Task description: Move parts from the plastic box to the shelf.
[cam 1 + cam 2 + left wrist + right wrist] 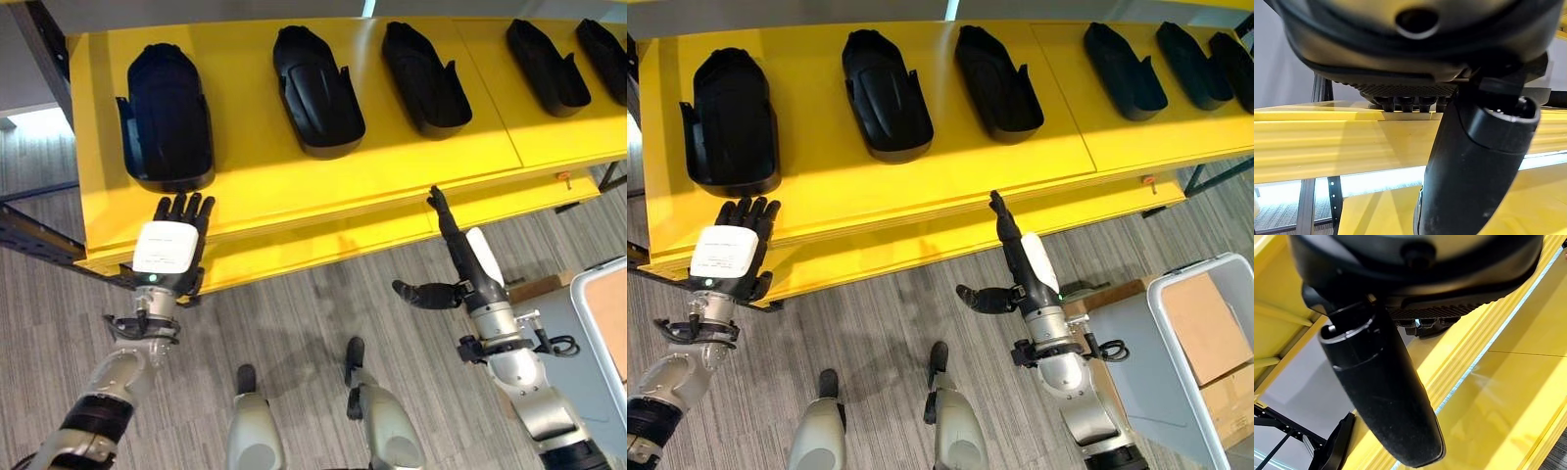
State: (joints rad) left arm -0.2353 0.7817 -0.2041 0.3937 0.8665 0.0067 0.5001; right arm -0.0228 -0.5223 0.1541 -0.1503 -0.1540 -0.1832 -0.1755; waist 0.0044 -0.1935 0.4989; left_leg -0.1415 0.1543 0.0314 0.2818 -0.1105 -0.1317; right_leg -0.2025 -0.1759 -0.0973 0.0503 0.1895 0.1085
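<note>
Several black moulded parts lie in a row on the yellow shelf (294, 186); the leftmost part (167, 113) is the widest, with a second part (315, 88) and a third part (424, 76) to its right. My left hand (168, 247) is open, palm down, fingers straight at the shelf's front edge just below the leftmost part, holding nothing. My right hand (470, 262) is open and on edge, fingers pointing up at the shelf's front lip (1469, 357), thumb stuck out to the left, empty. The grey plastic box (1176, 343) stands at the lower right.
Cardboard sheets (1205, 328) lie in the plastic box. A lower yellow shelf level (1381, 215) runs beneath the top one. A dark metal upright (39, 245) of the shelf frame stands at the left. Grey wood-pattern floor (313, 323) lies between me and the shelf.
</note>
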